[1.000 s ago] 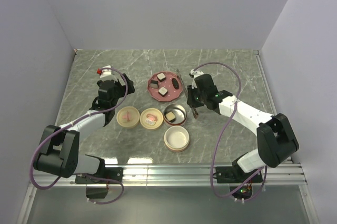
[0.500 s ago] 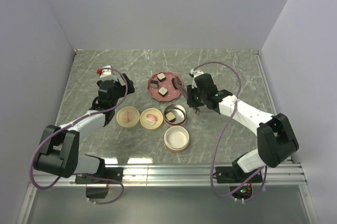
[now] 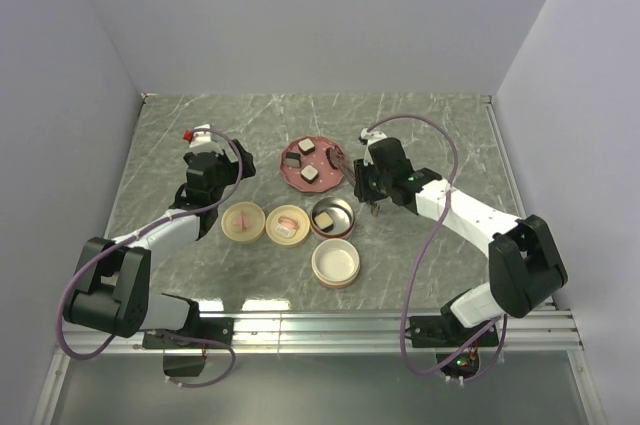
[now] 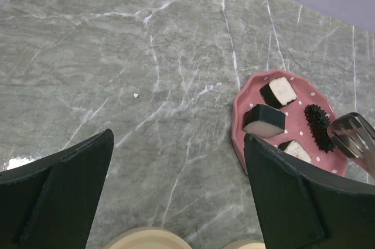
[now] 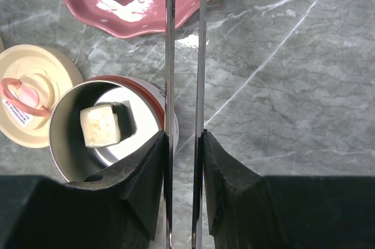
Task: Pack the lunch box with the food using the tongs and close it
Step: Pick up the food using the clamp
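Tongs [image 5: 169, 55] clamped in right gripper [image 5: 183, 139], tips over pink plate [image 5: 140, 23]; one food block [image 5: 99, 126] in tin [image 5: 58, 143], three on plate; left gripper [image 4: 179, 137] wide open, empty

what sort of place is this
Probably a robot lab test cell: plain walls box in a marble-look tabletop, and the left arm and right arm are bolted to a metal rail.
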Controlling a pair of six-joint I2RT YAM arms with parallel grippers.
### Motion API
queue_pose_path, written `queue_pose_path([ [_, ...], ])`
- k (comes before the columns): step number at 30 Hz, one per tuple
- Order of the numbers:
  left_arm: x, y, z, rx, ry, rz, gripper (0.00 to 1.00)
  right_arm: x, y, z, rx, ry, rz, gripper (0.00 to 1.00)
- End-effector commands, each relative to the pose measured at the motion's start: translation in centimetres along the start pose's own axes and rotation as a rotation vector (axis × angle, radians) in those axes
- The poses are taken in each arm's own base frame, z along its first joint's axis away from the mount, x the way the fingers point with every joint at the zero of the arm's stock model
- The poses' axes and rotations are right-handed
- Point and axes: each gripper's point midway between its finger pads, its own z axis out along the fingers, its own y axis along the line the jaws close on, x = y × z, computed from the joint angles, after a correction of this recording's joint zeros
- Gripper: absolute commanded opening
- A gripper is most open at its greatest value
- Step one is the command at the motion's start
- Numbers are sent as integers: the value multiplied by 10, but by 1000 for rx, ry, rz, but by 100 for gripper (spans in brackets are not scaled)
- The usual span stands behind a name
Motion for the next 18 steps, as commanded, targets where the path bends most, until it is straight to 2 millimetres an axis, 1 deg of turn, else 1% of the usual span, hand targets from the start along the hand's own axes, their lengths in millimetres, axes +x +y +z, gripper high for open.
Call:
queue_pose_path([
  [1,-14,-6,-1,28,-48,-17,99,-29,9,-6,-9,-62,-26,38],
  [10,-15,-6,-2,29,-53,-21,99,-34,10,-2,-2,-52,-34,40],
  [11,-15,-6,-2,30,-51,-19,99,-34,7,-2,17,-56,-33,40],
  [18,-14,-6,-2,32,-48,-21,100,-36,0,-2,64,-55,-34,40],
])
